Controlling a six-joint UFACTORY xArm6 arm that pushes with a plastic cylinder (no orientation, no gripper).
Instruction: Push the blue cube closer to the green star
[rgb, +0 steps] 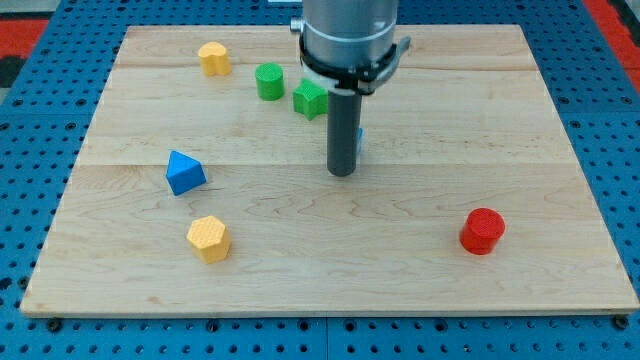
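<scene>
Although the rod hides most of it, the blue cube (360, 139) shows as a thin blue sliver at the rod's right edge, just behind it, near the middle of the wooden board (330, 270). My tip (342, 174) rests on the board at roughly six o'clock from that sliver, touching or almost touching it; which one, I cannot tell. The arm carries no pincer, only this straight dark rod under a grey cylinder, so nothing is clenched or grasped.

The green star (310, 99) sits at about eleven o'clock from my tip, near the blue cube but apart from it, its right side partly covered by the arm's collar. Just beside the star, at about ten o'clock from it, stands a green cylinder (269, 81).

Farther toward ten o'clock, near the board's top edge, lies a yellow block (214, 58), its shape hard to make out. At nine o'clock from my tip, well apart, is a blue triangular block (185, 172), and below it at about eight o'clock a yellow hexagonal block (209, 238). A red cylinder (483, 230) stands at about four o'clock, well apart.
</scene>
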